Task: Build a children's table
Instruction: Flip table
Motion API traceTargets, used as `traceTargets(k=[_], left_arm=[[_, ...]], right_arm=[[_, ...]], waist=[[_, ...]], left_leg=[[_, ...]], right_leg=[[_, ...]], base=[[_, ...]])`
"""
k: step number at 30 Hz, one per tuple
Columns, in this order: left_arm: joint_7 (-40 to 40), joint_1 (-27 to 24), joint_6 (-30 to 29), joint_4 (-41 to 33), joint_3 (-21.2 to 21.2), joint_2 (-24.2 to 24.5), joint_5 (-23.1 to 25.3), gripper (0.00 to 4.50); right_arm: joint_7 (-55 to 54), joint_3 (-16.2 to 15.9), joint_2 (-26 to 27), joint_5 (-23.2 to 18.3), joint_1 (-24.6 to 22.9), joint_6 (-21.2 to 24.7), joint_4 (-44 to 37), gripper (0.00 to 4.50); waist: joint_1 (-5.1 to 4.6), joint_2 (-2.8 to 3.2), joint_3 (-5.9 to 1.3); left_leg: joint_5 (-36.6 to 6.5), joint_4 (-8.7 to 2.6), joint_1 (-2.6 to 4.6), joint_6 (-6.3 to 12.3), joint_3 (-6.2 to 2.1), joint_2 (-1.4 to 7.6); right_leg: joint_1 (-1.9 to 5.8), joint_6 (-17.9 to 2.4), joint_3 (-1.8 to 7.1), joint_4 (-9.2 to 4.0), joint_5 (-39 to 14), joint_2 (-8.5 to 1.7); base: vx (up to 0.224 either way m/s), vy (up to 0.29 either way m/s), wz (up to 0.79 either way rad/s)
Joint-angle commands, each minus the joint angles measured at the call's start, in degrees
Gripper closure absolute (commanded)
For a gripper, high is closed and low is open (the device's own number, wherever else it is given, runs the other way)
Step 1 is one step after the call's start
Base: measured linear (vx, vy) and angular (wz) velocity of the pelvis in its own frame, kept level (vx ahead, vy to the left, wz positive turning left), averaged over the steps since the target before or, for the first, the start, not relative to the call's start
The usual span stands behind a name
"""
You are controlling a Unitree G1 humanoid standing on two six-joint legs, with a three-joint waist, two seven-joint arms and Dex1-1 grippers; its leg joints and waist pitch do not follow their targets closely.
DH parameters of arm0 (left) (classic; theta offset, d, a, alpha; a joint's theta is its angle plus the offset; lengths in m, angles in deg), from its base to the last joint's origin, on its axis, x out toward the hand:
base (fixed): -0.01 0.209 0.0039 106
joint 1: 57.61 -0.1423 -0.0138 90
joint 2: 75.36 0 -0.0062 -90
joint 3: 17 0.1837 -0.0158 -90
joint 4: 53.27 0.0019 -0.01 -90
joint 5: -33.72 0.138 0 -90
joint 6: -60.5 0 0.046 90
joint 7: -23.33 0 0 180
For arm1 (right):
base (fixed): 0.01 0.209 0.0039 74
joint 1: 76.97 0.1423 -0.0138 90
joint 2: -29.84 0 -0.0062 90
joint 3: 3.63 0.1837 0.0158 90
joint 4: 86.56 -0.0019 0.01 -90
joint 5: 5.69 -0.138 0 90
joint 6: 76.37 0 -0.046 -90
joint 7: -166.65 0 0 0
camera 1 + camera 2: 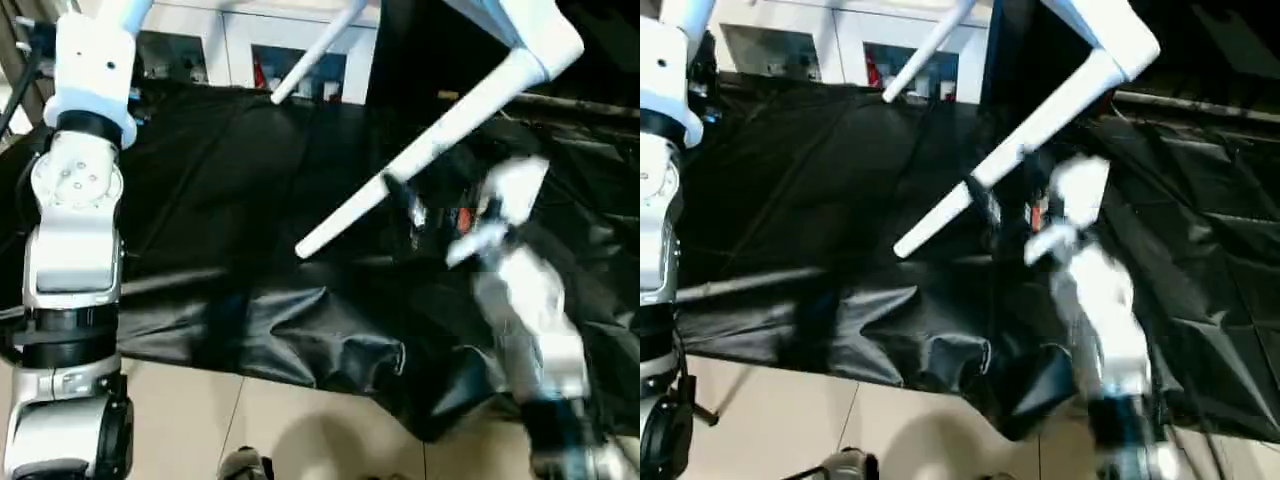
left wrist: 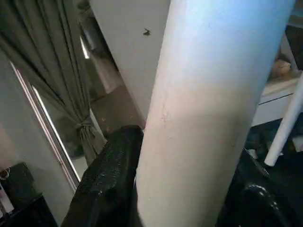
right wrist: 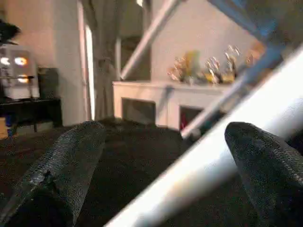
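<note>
The children's table is held tilted in the air, with a corner of its white tabletop (image 1: 520, 25) at the upper right. One white leg (image 1: 420, 150) slants down and to the left from that corner. A second leg (image 1: 315, 50) points down at the top middle. My left gripper (image 2: 184, 179) is shut on a third thick white leg (image 1: 95, 60) at the upper left, its black fingers (image 2: 111, 175) on both sides of the tube. My right gripper (image 1: 400, 195) is open at the middle of the slanting leg (image 3: 208, 161), which runs between its spread fingers (image 3: 61, 165) without touching them.
A crumpled black cloth (image 1: 230, 200) covers the work table under the children's table, with pale tiles (image 1: 260, 420) in front of it. A white glass-door cabinet (image 1: 230, 40) stands behind. A curtain (image 2: 61, 71) and a window frame lie beyond my left gripper.
</note>
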Motion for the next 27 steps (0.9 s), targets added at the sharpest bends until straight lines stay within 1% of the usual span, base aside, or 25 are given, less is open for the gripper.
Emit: traceTargets(k=[1,2,3,5,7,8,9,11,12,13,14,15,16,17,18,19,20,21,23,25,27], left_arm=[[0.26,1.17,0.55,0.33,-0.02,-0.47,-1.51,2.66],[0.28,1.26,0.64,0.52,0.0,-0.41,-1.5,2.66],[0.27,1.3,0.65,0.58,0.01,-0.41,-1.5,2.66],[0.24,1.34,0.73,0.76,0.08,-0.34,-1.58,2.66],[0.14,1.25,0.82,0.84,0.18,-0.27,-1.7,2.66],[0.12,1.25,0.84,0.86,0.2,-0.27,-1.72,2.66],[0.03,1.22,0.86,0.92,0.27,-0.27,-1.78,2.66],[-0.01,1.14,0.82,0.84,0.31,-0.3,-1.82,2.66],[0.0,1.11,0.81,0.79,0.31,-0.3,-1.84,2.66],[0.02,1.08,0.79,0.72,0.29,-0.28,-1.85,2.66],[0.08,1.03,0.75,0.58,0.23,-0.2,-1.87,2.66],[0.14,0.96,0.73,0.42,0.14,-0.12,-1.89,2.66],[0.15,0.95,0.72,0.39,0.12,-0.1,-1.9,2.66],[0.17,0.91,0.7,0.33,0.07,-0.05,-1.91,2.66],[0.14,0.77,0.63,0.19,-0.02,0.08,-1.95,2.66],[0.12,0.72,0.61,0.14,-0.04,0.12,-1.96,2.66],[0.1,0.68,0.59,0.11,-0.05,0.16,-1.98,2.66],[0.05,0.49,0.52,-0.05,-0.12,0.24,-2.0,2.67],[0.02,0.27,0.52,-0.13,-0.23,0.32,-2.02,2.68],[-0.06,0.12,0.63,0.01,-0.28,0.34,-2.01,2.68],[-0.1,0.1,0.7,0.11,-0.27,0.3,-2.01,2.68]], right_arm=[[-6.09,2.22,0.73,1.83,0.58,3.98,1.03,0.0],[-9.88,3.58,1.33,2.42,1.67,6.38,3.6,0.0],[-10.39,3.95,1.51,2.2,2.06,6.62,4.27,0.0],[-11.04,5.75,2.63,-0.61,4.56,7.61,7.49,0.0],[-10.63,6.66,3.3,-2.29,7.05,8.26,9.82,0.0],[-10.54,6.73,3.34,-2.41,7.33,8.4,10.04,0.0],[-9.98,7.05,3.5,-3.01,9.33,8.58,11.9,0.0],[-8.69,7.53,3.57,-3.93,12.5,8.15,15.36,0.0],[-8.35,8.0,3.83,-3.95,13.64,8.32,16.39,0.0],[-7.98,8.48,4.08,-4.16,14.54,8.4,17.16,0.0],[-6.93,9.07,4.37,-4.74,15.84,8.44,18.38,0.0],[-5.75,9.6,4.57,-5.28,17.24,8.3,19.84,0.0],[-5.53,9.66,4.57,-5.35,17.51,8.21,20.16,0.0],[-5.18,9.62,4.4,-5.07,18.28,7.97,21.29,0.18],[-4.53,10.0,4.33,-5.07,19.55,7.32,23.21,0.36],[-4.29,10.1,4.3,-5.14,19.9,7.18,23.77,0.36],[-4.05,10.19,4.26,-5.23,20.21,7.04,24.31,0.39],[-3.72,10.16,4.16,-5.27,20.48,6.95,24.83,0.5],[-3.09,9.96,4.16,-4.97,20.56,6.74,25.16,0.77],[-1.12,10.61,4.77,-6.09,20.64,7.15,25.33,0.86],[-0.32,10.95,4.92,-6.5,20.73,7.59,25.42,1.1]], waist=[[-0.45,0.63,-4.24],[-0.5,0.71,-4.29],[-0.64,0.73,-4.38],[-0.68,0.83,-4.37],[-0.75,0.85,-4.56],[-0.79,0.87,-4.52],[-0.78,0.66,-4.52],[-1.0,0.58,-4.6],[-1.15,0.71,-4.56],[-1.13,0.64,-4.54],[-1.15,0.48,-4.59],[-1.05,0.5,-4.68],[-1.14,0.57,-4.69],[-1.03,0.4,-4.72],[-1.03,0.52,-4.66],[-1.08,0.53,-4.75],[-1.01,0.54,-4.78],[-0.96,0.3,-4.71],[-0.93,0.39,-4.74],[-0.98,0.4,-4.69],[-0.97,0.44,-4.6]], left_leg=[[-21.33,-5.19,2.31,-3.19,-0.86,1.15],[-21.47,-5.2,2.35,-3.45,-0.87,1.11],[-21.84,-5.15,2.49,-3.87,-0.86,1.04],[-22.98,-5.09,2.71,-4.08,-0.82,1.06],[-22.45,-5.11,2.54,-4.0,-0.91,1.09],[-22.47,-5.06,2.56,-3.97,-0.88,1.1],[-21.8,-5.07,2.5,-3.83,-0.83,1.13],[-20.97,-5.08,2.39,-3.77,-0.81,1.14],[-20.94,-5.02,2.43,-3.73,-0.77,1.14],[-20.37,-4.98,2.47,-3.66,-0.63,1.15],[-20.02,-4.96,2.46,-3.51,-0.58,1.16],[-19.04,-4.97,2.39,-3.27,-0.6,1.21],[-18.46,-4.99,2.3,-3.19,-0.63,1.22],[-17.94,-4.98,2.33,-3.1,-0.56,1.25],[-17.71,-4.95,2.37,-3.1,-0.5,1.24],[-17.71,-4.93,2.33,-3.15,-0.5,1.2],[-17.54,-4.91,2.41,-3.11,-0.45,1.23],[-17.11,-4.88,2.33,-2.84,-0.37,1.19],[-16.39,-4.9,2.28,-2.7,-0.38,1.24],[-16.98,-4.93,2.3,-2.68,-0.36,1.24],[-17.71,-4.99,2.32,-2.69,-0.41,1.27]], right_leg=[[1.64,-6.67,1.29,-4.82,-19.43,-2.44],[1.67,-6.67,1.27,-4.79,-19.57,-2.39],[1.59,-6.82,1.26,-4.73,-19.33,-2.36],[1.42,-6.62,1.29,-4.83,-19.18,-2.41],[1.73,-6.78,1.21,-4.64,-17.76,-2.52],[1.63,-6.89,1.22,-4.58,-17.48,-2.5],[1.77,-6.97,1.21,-4.54,-16.72,-2.5],[1.93,-7.66,1.16,-4.26,-15.64,-2.58],[1.86,-8.03,1.16,-4.26,-15.57,-2.59],[1.83,-8.12,1.19,-4.32,-15.25,-2.6],[1.88,-8.24,1.2,-4.25,-14.89,-2.61],[2.07,-8.48,1.18,-4.13,-14.08,-2.68],[2.15,-8.88,1.15,-3.93,-13.41,-2.69],[2.2,-8.97,1.13,-4.01,-12.94,-2.68],[2.11,-9.23,1.14,-3.93,-12.55,-2.67],[2.23,-9.44,1.09,-3.89,-12.73,-2.73],[2.18,-9.52,1.09,-3.9,-12.57,-2.75],[2.23,-9.56,1.11,-3.9,-12.41,-2.75],[2.28,-9.57,1.1,-3.83,-12.08,-2.77],[2.26,-9.54,1.1,-3.93,-12.75,-2.78],[2.2,-9.32,1.11,-4.09,-13.91,-2.84]], base=[[0.0,0.0,0.0],[0.0,0.0,0.0],[0.0,0.0,0.0],[0.0,0.0,0.0],[0.0,0.0,0.0],[0.0,0.0,0.0],[0.0,0.0,0.0],[0.0,0.0,0.0],[0.0,0.0,0.0],[0.0,0.0,0.0],[0.0,0.0,0.0],[0.0,0.0,0.0],[0.0,0.0,0.0],[0.0,0.0,0.0],[0.0,0.0,0.0],[0.0,0.0,0.0],[0.0,0.0,0.0],[0.0,0.0,0.0],[0.0,0.0,0.0],[0.0,0.0,0.0],[0.0,0.0,0.0]])
